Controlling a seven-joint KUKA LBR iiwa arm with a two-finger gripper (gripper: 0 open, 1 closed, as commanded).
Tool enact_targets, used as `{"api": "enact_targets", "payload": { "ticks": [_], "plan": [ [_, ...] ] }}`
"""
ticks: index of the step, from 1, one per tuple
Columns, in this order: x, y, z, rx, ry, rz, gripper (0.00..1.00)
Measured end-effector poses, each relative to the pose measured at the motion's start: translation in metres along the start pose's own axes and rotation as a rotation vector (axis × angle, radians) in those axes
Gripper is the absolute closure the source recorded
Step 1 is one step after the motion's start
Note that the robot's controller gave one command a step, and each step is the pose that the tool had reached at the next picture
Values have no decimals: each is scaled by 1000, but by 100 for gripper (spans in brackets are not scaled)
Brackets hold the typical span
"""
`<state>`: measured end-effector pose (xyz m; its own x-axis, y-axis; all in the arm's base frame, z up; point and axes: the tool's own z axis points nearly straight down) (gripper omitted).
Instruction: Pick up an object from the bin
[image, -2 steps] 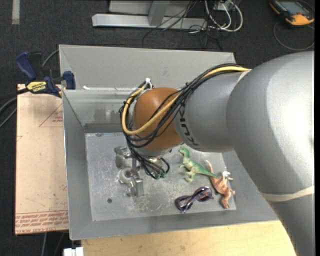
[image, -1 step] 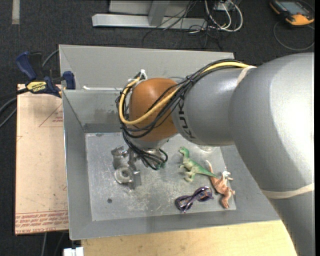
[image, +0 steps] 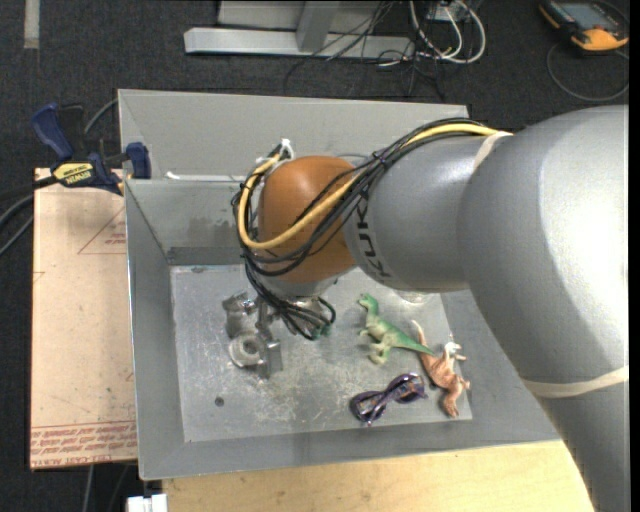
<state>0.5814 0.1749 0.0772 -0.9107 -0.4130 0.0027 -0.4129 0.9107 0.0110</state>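
Nearest, by the front wall, lie purple toy sunglasses (image: 386, 397), light and thin, probably awkward to pinch flat. Just right of them is an orange dinosaur (image: 445, 378). Farther back stands a green dinosaur (image: 380, 332), likely stiff, light plastic, best taken across its body. Left of it the gripper (image: 250, 338) sits low over the bare bin (image: 300, 400) floor; I cannot tell whether it is open or closed.

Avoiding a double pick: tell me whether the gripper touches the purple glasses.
Apart. Camera view shows bare bin floor between gripper and glasses.
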Motion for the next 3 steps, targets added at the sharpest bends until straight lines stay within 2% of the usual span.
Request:
{"api": "enact_targets", "payload": {
  "ticks": [1, 3],
  "plan": [
    [1, 0, -2, 0, 0, 0, 100],
    [3, 1, -38, 0, 6, 0, 100]
  ]
}}
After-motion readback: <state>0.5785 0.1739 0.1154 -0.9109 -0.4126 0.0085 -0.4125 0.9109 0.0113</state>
